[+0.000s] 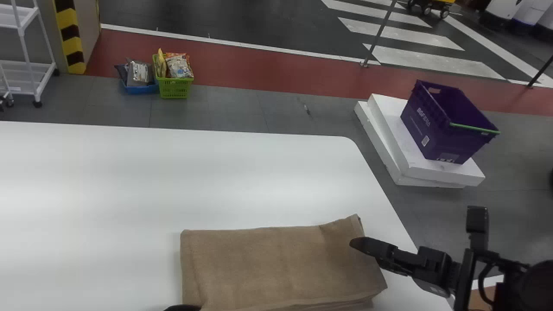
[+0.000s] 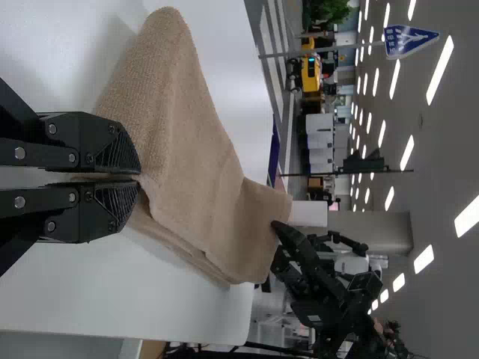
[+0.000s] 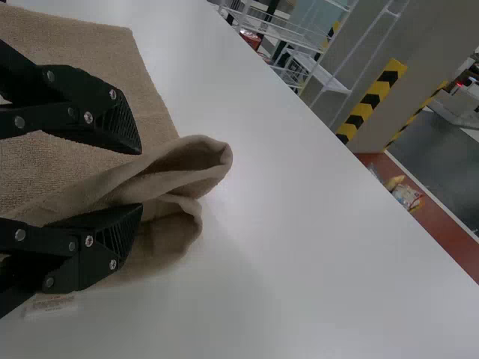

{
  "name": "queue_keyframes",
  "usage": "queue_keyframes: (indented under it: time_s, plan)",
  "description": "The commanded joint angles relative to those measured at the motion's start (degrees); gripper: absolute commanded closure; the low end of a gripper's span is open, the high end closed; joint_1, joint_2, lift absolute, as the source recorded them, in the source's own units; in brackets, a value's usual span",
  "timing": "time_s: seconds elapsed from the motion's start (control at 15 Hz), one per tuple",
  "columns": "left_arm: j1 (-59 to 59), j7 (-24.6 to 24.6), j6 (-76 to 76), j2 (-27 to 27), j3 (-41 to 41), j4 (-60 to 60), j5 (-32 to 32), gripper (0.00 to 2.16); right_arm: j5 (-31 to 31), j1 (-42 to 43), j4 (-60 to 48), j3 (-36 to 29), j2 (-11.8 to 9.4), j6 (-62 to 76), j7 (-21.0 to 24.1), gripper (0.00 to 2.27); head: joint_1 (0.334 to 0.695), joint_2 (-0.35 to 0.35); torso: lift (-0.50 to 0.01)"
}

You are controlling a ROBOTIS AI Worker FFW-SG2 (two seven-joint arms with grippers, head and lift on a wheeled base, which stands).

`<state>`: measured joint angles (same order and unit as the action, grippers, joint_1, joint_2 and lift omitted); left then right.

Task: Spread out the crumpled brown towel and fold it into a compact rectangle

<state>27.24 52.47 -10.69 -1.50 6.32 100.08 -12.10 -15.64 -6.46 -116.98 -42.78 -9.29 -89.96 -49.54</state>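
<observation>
On the white table [image 1: 129, 181], near its right-hand edge, the brown towel [image 1: 268, 263] is laid out in stacked layers, approx. a rectangle, w/ its far R corner a bit raised. By the L gripper [image 2: 140, 176], fingers brought together, a bit of the towel's edge is pinched; by the R gripper [image 3: 141, 178], fingers set wide at the towel's R end, nothing is clamped, though looped layers are seen between & past the tips. The spreading is judged done & the folding well along, prob. w/ another fold to be made once the R end is gripped. Main risk: layers missed at the R end. Whether the whole stack is spanned by the wide fingers can't be told; if only the upper loops are caught, the lower plies may be left behind & the stack sheared. If the loops are squeezed as they lie, a bunched ridge may be pressed in & the rectangle made lumpy. W/ the L end pinched, an uneven lift or pull at R could cause the towel to be skewed, or the L edge to be slipped out, esp. if few plies are held there. If it's dragged R, an end may be left hanging, the table edge being close. Soft cloth, so corners may be flopped over & need to be re-squared.
</observation>
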Motion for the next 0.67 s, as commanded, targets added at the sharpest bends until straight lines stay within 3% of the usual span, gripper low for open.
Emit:
queue_keyframes:
  time_s: [0.0, 0.6]
  plan:
    - [-0.09, 0.08, 0.11, 0.00, 0.18, 0.03, -0.20, 1.06, 0.43, -0.57, 0.09, -0.72, -0.29, -0.12, -0.03, 0.48, 0.695, -0.350, -0.127]
    - [-0.17, 0.08, 0.11, -0.09, 0.27, -0.15, -0.38, 1.06, 3.59, -1.10, 1.23, -0.11, -1.08, -0.12, -0.03, 0.48, 0.695, -0.350, -0.127]
